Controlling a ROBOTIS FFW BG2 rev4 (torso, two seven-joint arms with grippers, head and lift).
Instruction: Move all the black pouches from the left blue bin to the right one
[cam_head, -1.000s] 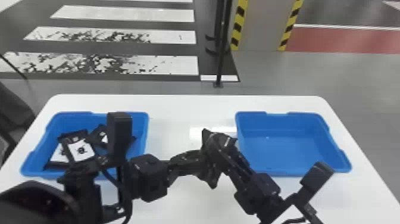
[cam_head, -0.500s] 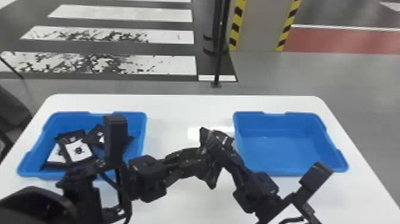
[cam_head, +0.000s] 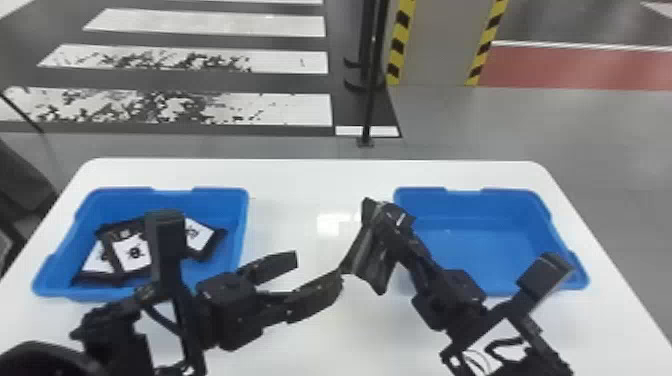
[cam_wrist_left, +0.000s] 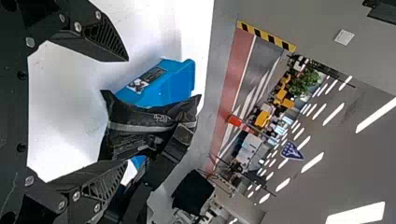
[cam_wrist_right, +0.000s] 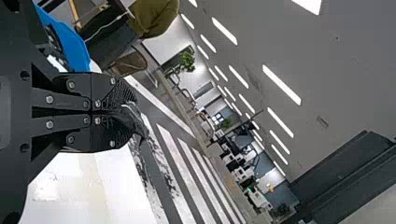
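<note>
In the head view my left gripper (cam_head: 320, 275) stands open between the bins, its fingers apart and pointing at a black pouch (cam_head: 372, 250). That pouch hangs above the table from my right gripper (cam_head: 392, 220), shut on its upper part beside the right blue bin (cam_head: 480, 240). Several black pouches with white labels (cam_head: 131, 252) lie in the left blue bin (cam_head: 200, 200), partly behind the left arm. The left wrist view has the left gripper (cam_wrist_left: 126, 112) with the held pouch (cam_wrist_left: 140, 126) beyond its spread fingers. In the right wrist view the right gripper (cam_wrist_right: 133, 112) is closed on the pouch (cam_wrist_right: 139, 122).
Both bins stand on a white table (cam_head: 310, 180), whose rounded far corners border the floor. A thin black post (cam_head: 372, 75) rises from the floor behind it. Both forearms reach over the near part of the table, the right one close to the right bin's near-left corner.
The left gripper's fingers have come apart and off the pouch, which stays in the right gripper. The left gripper now sits a little further left of it.
</note>
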